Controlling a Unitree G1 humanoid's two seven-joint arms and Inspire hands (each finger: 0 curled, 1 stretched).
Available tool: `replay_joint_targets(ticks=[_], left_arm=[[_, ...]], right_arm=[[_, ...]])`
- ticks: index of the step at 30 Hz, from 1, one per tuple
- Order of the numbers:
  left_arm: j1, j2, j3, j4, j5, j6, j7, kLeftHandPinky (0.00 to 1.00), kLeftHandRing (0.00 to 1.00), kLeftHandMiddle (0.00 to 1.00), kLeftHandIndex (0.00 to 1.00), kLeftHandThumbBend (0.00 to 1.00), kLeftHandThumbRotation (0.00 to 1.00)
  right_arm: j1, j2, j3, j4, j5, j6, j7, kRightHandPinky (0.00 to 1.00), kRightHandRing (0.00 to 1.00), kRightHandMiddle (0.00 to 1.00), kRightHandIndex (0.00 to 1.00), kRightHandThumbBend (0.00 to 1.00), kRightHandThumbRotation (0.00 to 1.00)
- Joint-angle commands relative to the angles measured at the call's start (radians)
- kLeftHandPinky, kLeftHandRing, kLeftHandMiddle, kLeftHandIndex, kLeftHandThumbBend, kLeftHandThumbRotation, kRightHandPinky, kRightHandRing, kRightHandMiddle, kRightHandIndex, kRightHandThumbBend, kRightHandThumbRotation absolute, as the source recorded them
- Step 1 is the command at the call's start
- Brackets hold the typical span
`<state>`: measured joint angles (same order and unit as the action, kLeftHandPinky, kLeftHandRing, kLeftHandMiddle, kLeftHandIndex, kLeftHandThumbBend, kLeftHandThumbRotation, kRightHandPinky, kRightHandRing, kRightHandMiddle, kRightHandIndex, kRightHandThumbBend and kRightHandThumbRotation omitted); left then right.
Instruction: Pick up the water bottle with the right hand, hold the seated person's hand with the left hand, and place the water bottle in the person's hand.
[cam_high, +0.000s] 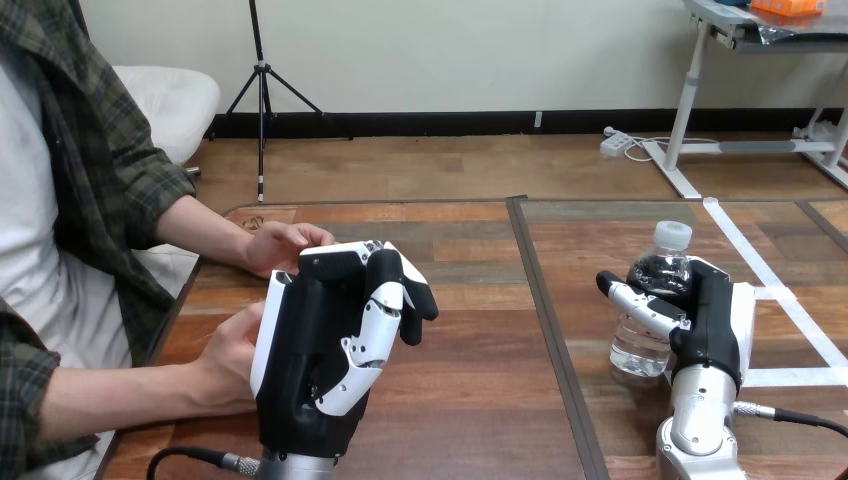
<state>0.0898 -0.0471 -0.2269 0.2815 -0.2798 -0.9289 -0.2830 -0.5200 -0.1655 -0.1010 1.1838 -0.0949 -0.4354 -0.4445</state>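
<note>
Right hand (710, 320) clasps water bottle (640, 345); left hand (315, 340) curled empty beside person's nearer hand (232, 352).

The head camera sits above the near edge of the wooden table (480, 340), facing forward and down along it. It is close: the left hand (320, 340) looms large over the table's near left, and the right hand (710, 320), wrapped round the water bottle (640, 350), is at its near right.

White tape (790, 300) strips lie across the wooden table (480, 400).
</note>
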Motion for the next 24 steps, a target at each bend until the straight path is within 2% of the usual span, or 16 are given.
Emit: replay_joint_targets(ticks=[1, 13, 24], left_arm=[[-0.020, -0.063, -0.002, -0.019, -0.003, -0.012, 0.001, 0.08, 0.14, 0.31, 0.37, 0.00, 0.00], [-0.027, -0.065, -0.007, -0.012, -0.027, -0.012, -0.014, 0.08, 0.15, 0.32, 0.37, 0.02, 0.00], [-0.026, -0.067, 0.004, -0.012, 0.013, -0.014, 0.012, 0.09, 0.15, 0.32, 0.37, 0.02, 0.00]], right_arm=[[-0.070, -0.011, -0.002, -0.027, -0.008, -0.040, -0.011, 0.45, 0.47, 0.50, 0.52, 0.71, 0.00], [-0.064, -0.011, 0.003, -0.033, -0.012, -0.062, -0.014, 0.45, 0.47, 0.50, 0.52, 0.71, 0.00], [-0.057, -0.015, 0.010, -0.059, -0.020, -0.089, -0.015, 0.44, 0.47, 0.50, 0.52, 0.71, 0.00]])
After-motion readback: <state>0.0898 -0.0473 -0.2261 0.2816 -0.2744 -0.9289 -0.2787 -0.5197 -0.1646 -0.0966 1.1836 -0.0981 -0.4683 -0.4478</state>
